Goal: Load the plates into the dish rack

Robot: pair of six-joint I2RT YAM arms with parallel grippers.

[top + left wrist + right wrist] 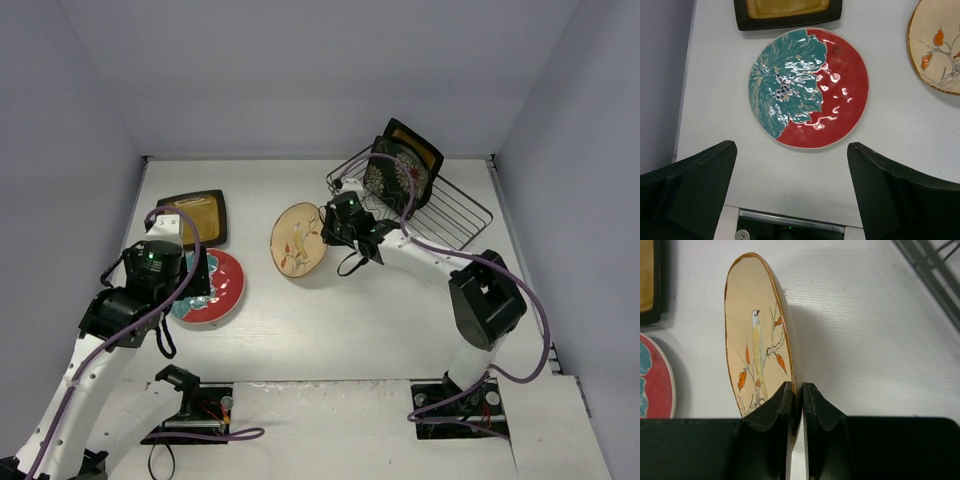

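Note:
My right gripper (328,232) is shut on the rim of the round cream brown-rimmed plate (297,240), which is tilted up off the table; in the right wrist view the plate (757,340) stands on edge between my fingers (780,405). The black wire dish rack (440,205) at the back right holds a square amber plate (418,146) and the dark flowered plate (396,180). My left gripper (792,165) is open and empty, above the table near the round red-teal floral plate (809,88), which lies flat (212,290). A second square amber plate (197,216) lies behind it.
Grey walls close the table at left, back and right. The right arm's cable (440,255) loops between the rack and its base. A strip at the table's near edge (790,220) lies under my left gripper.

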